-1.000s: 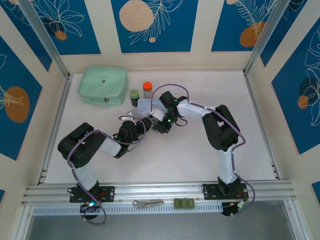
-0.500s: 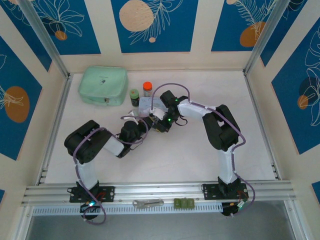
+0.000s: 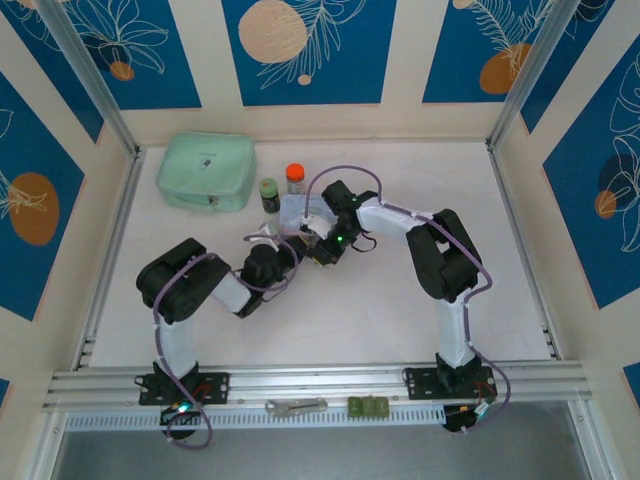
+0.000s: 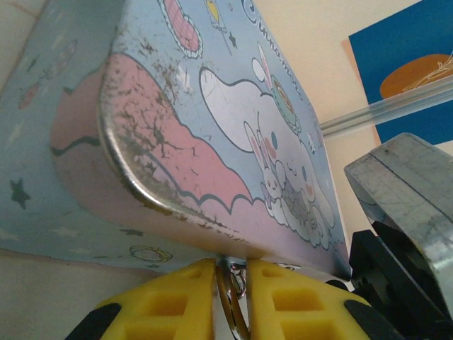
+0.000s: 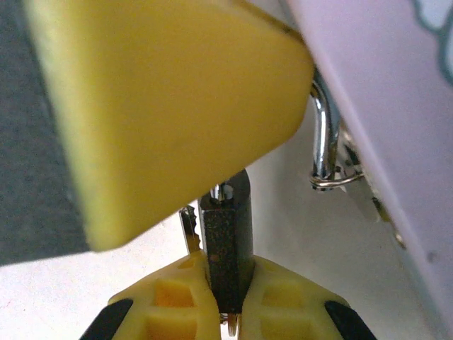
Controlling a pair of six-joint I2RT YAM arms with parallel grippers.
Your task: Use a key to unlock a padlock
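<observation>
Left gripper (image 4: pixel 231 278), pinching key (image 4: pixel 228 308), edged toward tin (image 4: pixel 212 120) — right gripper (image 5: pixel 226 287) clamps padlock (image 5: pixel 225 241).

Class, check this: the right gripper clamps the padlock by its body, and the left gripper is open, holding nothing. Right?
Not quite. The left gripper is shut on the key ring, as the left wrist view shows. The right gripper does clamp the padlock by its body.
</observation>
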